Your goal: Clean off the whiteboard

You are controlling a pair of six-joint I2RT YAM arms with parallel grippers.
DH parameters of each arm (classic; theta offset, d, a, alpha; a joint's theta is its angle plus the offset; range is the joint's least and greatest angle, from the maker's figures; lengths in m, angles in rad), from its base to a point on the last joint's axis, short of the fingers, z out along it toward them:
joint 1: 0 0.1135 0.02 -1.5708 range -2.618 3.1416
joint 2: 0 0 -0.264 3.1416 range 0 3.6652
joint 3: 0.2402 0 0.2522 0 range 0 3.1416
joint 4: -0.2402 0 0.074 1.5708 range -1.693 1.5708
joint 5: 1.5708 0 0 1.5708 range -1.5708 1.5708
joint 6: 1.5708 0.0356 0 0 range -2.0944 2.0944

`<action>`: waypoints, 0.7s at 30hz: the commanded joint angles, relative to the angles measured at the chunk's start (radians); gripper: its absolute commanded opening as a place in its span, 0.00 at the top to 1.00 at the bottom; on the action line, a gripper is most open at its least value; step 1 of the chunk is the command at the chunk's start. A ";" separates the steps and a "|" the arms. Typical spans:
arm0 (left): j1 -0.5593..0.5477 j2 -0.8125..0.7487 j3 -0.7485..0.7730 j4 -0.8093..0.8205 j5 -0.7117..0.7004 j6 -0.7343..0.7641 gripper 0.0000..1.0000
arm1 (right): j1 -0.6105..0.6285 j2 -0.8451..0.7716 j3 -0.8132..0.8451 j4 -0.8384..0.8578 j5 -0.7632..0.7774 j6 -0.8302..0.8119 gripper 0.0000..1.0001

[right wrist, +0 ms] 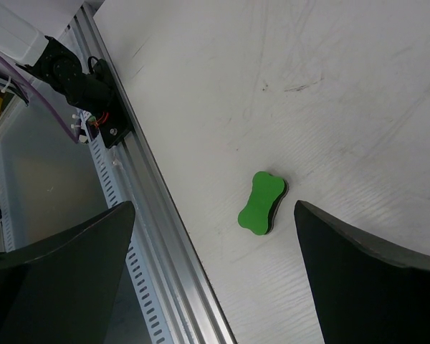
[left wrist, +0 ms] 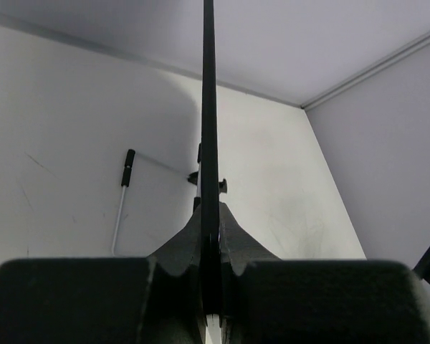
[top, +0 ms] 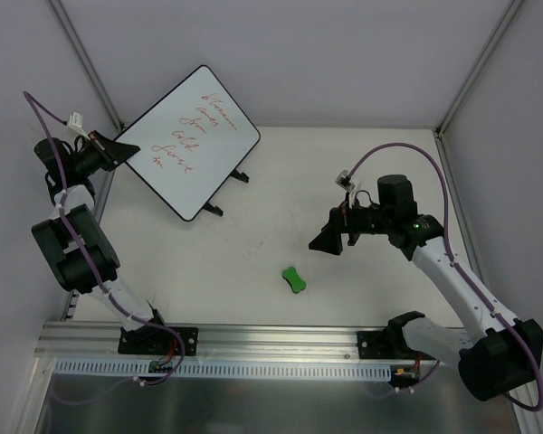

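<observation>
The whiteboard (top: 192, 140), white with a thin black rim and red handwriting, stands tilted at the back left on two black feet. My left gripper (top: 122, 149) is shut on its left edge; in the left wrist view the board's rim (left wrist: 208, 107) runs edge-on straight up between the closed jaws of my left gripper (left wrist: 210, 236). A green bone-shaped eraser (top: 294, 279) lies flat on the table in front of centre. My right gripper (top: 330, 240) is open and empty, hovering above and right of the eraser (right wrist: 261, 202), which shows between its spread fingers.
An aluminium rail (top: 253, 339) with the arm bases runs along the near table edge. White walls with metal corner posts (top: 81, 54) enclose the back and sides. A thin white rod with a black tip (left wrist: 122, 197) is part of the stand behind the board.
</observation>
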 commanded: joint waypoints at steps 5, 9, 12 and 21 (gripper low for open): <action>-0.040 -0.198 0.011 0.283 -0.065 -0.133 1.00 | 0.007 -0.029 0.020 0.025 0.006 -0.026 0.01; -0.074 -0.250 -0.009 0.269 -0.091 -0.134 1.00 | 0.009 -0.042 0.012 0.026 0.050 -0.019 0.01; -0.118 -0.310 -0.044 0.234 -0.129 -0.108 1.00 | 0.013 -0.042 0.009 0.023 0.112 -0.006 0.01; -0.309 -0.519 -0.182 0.061 -0.308 0.031 1.00 | 0.186 0.042 0.017 0.023 0.454 0.037 0.01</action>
